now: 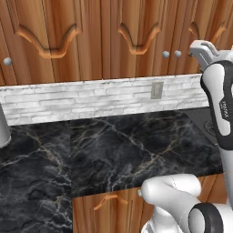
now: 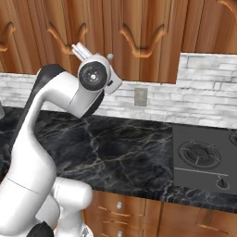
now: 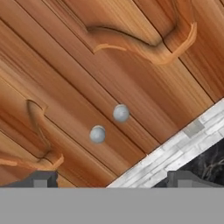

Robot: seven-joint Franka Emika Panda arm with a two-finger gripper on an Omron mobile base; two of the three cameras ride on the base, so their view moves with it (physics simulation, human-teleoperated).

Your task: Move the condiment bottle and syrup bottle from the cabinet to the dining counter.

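Gripper [image 3: 111, 178], jaws spread wide and empty, is facing the closed cabinet [image 3: 131, 78] near its paired knobs [image 3: 121, 113], likely approaching to open a door; bottles presumably inside, unseen.

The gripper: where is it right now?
The gripper is raised and open before the closed cabinet, facing its two silver knobs, above the white brick wall.

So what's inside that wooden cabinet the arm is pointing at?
Can't tell: the cabinet doors are shut, hiding the inside. Two silver knobs sit where the doors meet, ahead of the open gripper.
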